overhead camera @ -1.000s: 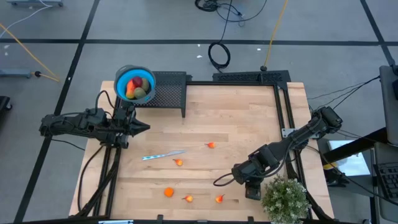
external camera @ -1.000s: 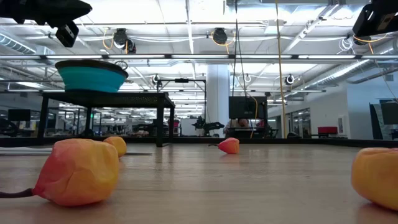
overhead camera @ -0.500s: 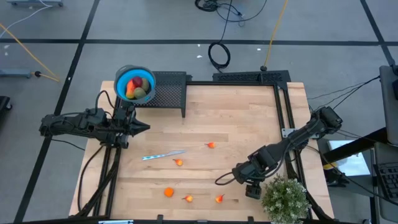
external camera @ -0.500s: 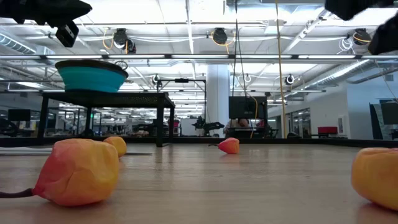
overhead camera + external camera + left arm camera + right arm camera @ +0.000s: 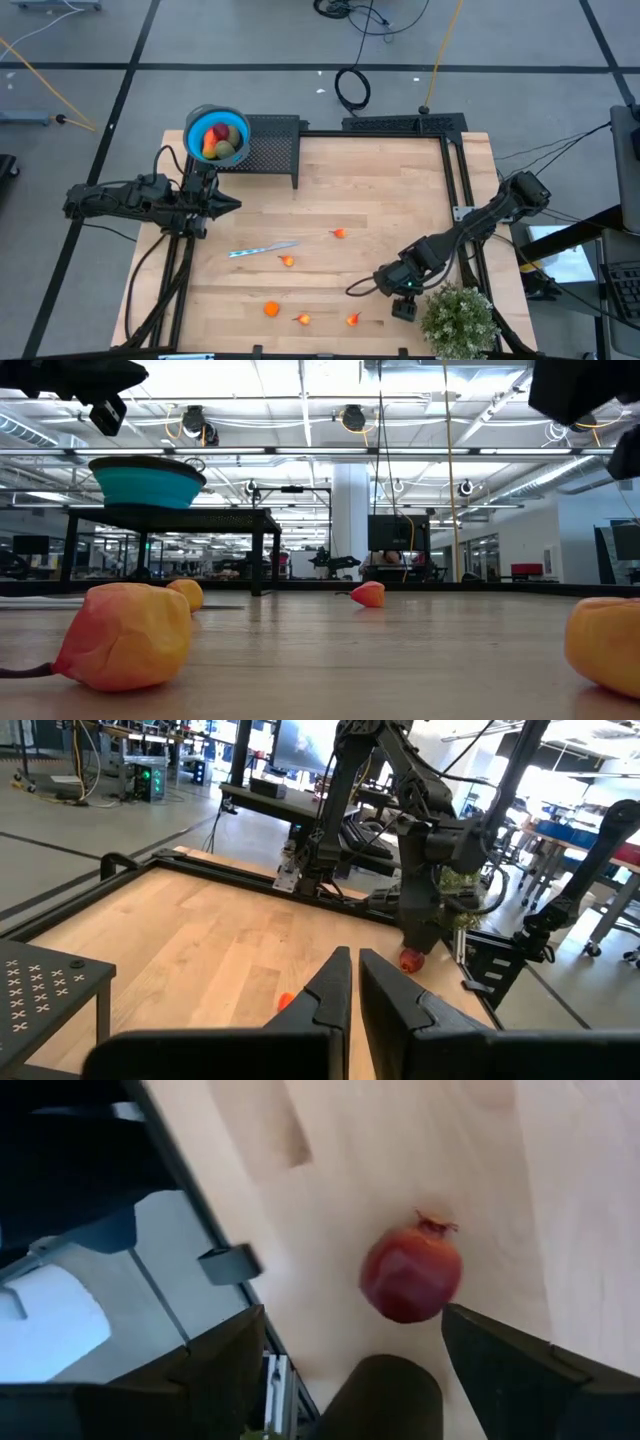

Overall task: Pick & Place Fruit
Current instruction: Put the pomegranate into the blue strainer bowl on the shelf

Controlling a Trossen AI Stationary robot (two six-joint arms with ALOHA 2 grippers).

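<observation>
Wooden boards are making up the surface, which is filling the middle of the high view, with a black frame running along its upper and right edges. At the upper left of that frame a blue bowl is sitting raised on a black stand, already holding a few pieces of fruit, so it is probably serving as the drop-off point. More fruit is lying loose toward the lower middle: small orange pieces scattered around a slim knife, well apart from the bowl.

At the left edge, the left gripper is waiting just below the bowl with its fingers clenched on nothing, likely parked clear of the work.

At the lower right, the right gripper is hanging over the surface beside a potted plant. Its fingers are standing spread wide and are gripping nothing. In the right wrist view a dark red fruit is lying on the wood between and just ahead of them, untouched, so the spread looks meant to straddle it for a pickup.
</observation>
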